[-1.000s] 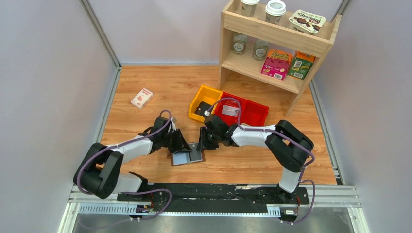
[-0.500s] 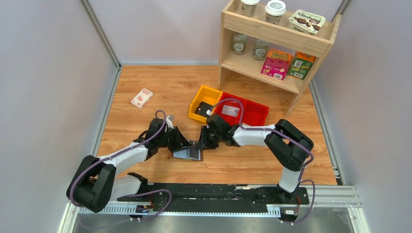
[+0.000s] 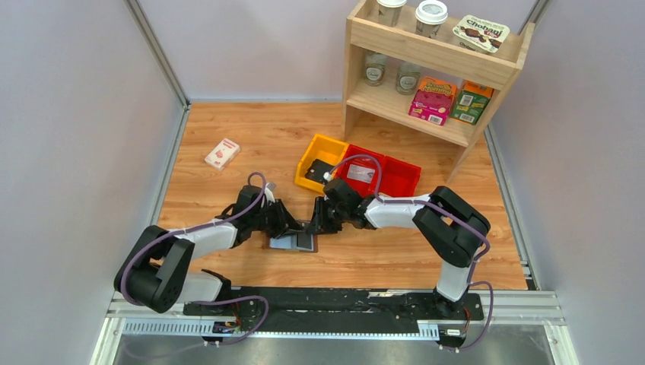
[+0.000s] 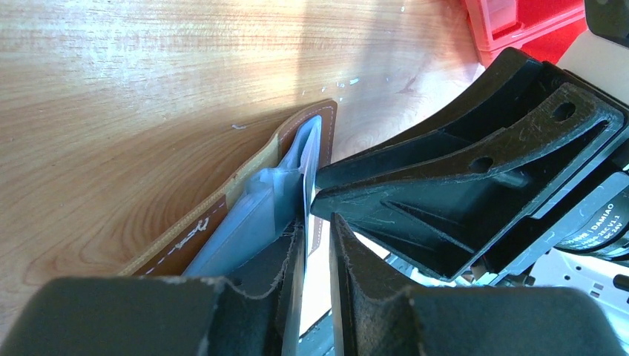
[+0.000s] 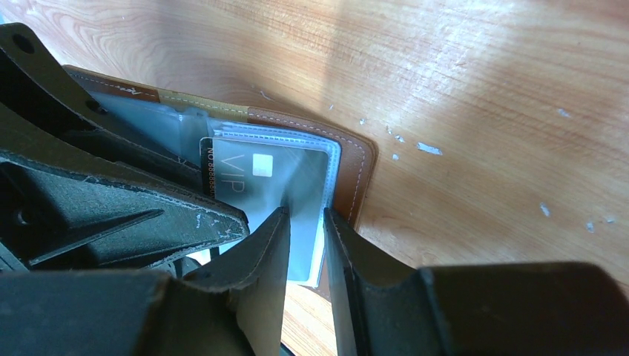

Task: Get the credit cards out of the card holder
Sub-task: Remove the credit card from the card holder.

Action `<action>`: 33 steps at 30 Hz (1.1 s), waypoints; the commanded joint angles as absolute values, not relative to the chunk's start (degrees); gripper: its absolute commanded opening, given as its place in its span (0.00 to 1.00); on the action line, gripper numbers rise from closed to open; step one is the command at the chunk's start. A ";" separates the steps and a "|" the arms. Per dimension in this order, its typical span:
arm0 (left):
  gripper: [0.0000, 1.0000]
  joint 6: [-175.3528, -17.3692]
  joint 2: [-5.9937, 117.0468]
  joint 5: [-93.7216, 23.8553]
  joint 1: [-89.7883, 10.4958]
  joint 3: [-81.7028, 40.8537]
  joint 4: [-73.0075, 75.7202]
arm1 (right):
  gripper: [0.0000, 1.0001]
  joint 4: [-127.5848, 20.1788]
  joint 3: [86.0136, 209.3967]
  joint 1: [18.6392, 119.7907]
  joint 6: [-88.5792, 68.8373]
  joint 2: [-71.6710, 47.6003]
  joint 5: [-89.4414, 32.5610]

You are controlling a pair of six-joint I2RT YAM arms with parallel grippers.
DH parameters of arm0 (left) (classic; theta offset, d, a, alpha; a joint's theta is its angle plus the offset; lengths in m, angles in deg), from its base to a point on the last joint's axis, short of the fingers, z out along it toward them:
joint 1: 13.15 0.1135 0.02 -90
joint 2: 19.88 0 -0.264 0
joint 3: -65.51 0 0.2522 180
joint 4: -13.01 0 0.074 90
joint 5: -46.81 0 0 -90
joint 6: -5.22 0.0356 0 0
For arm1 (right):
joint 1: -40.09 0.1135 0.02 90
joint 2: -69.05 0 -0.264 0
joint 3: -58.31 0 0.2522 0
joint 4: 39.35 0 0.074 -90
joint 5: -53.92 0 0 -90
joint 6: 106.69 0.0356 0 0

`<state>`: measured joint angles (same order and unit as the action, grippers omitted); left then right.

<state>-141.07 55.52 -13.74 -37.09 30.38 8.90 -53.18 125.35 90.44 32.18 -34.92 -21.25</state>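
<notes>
Brown leather-like bifold card holder (image 3: 287,244): lying open on wooden desk (image 3: 228,129); left jaws parted around one leaf; right jaws parted at edge of grey VIP card's sleeve. Handling: steady leaf, slide card straight out.

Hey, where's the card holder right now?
Top view: the card holder lies open mid-table, between the left gripper and right gripper, nearer the arms than the yellow bin.
</notes>
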 commanded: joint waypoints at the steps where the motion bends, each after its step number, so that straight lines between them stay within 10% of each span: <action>1: 0.25 -142.53 55.88 -10.32 -37.58 29.68 14.46 | 0.31 -53.72 123.84 91.24 32.18 -39.06 -22.81; 33: 0.06 -134.62 38.22 -21.92 -33.98 29.33 -14.18 | 0.27 -60.05 124.36 90.27 30.25 -41.08 -28.35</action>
